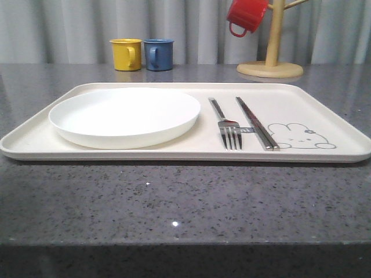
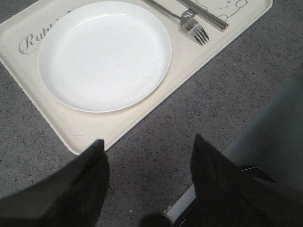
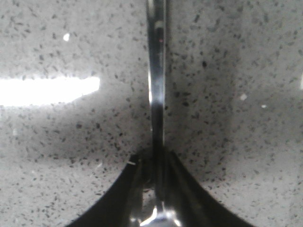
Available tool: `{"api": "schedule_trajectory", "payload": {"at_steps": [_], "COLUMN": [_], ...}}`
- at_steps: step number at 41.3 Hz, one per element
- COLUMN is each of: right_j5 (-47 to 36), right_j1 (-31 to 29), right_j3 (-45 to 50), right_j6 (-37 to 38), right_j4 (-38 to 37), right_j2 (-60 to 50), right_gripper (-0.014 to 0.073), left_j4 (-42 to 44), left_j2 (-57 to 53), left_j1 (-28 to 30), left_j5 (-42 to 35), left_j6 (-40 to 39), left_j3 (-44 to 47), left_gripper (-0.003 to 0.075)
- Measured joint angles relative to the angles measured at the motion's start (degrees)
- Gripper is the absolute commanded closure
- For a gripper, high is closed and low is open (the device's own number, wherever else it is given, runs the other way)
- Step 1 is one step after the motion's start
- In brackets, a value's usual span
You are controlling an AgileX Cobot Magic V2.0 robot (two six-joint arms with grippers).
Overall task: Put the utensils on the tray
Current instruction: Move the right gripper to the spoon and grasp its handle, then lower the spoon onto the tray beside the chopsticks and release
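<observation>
While left fingers point(image 2: 147, 156) gape empty, right fingers point(image 3: 158, 189) pinch a utensil point(image 3: 156, 85).

Grey speckled counter point(image 1: 174, 202): tray point(image 1: 35, 142), mugs point(image 1: 142, 54), mug stand point(image 1: 270, 68).

Staged dining or kitchen-counter setting. A speckled grey stone-look countertop point(image 1: 174, 202) carries a cream serving tray point(image 1: 35, 142) laid with a white plate point(image 1: 124, 116), a fork point(image 1: 227, 127) and chopsticks point(image 1: 256, 123). At the back stand a yellow mug point(image 1: 126, 54) and a blue mug point(image 1: 159, 54), with a red mug point(image 1: 246, 15) hung on a wooden mug tree point(image 1: 271, 58). Pale pleated curtains point(image 1: 69, 29) close the background.
</observation>
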Motion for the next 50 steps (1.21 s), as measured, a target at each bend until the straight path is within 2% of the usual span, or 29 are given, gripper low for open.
{"api": "schedule_trajectory", "payload": {"at_steps": [8, 14, 20, 28, 37, 50], "right_j5": [0.4, 2.0, 3.6, 4.0, 4.2, 3.9], "right_j1": [-0.1, -0.1, 1.4, 10.4, 19.8, 24.8], "right_j3": [-0.6, -2.4, -5.8, -7.8, -7.9, -7.9], "right_j6": [-0.1, -0.1, -0.1, 0.8, 10.3, 16.3], "right_j4": [-0.1, 1.3, 6.0, 12.0, 14.4, 16.7], "right_j2": [0.2, 0.4, -1.0, -3.2, -3.0, 1.8], "right_gripper": [0.0620, 0.0622, 0.0622, 0.0621, 0.0622, 0.0619], "left_j4": [0.0, 0.0, 0.0, 0.0, 0.0, 0.0], "left_j2": [0.0, 0.0, 0.0, 0.0, 0.0, 0.0], "left_j1": [0.0, 0.0, 0.0, 0.0, 0.0, 0.0], "left_j5": [0.0, 0.0, 0.0, 0.0, 0.0, 0.0], "left_j6": [0.0, 0.0, 0.0, 0.0, -0.1, -0.1], "left_j3": [0.0, 0.0, 0.0, 0.0, 0.0, 0.0], "left_gripper": [0.0351, 0.0351, 0.0351, 0.0351, 0.0351, 0.0351]}}
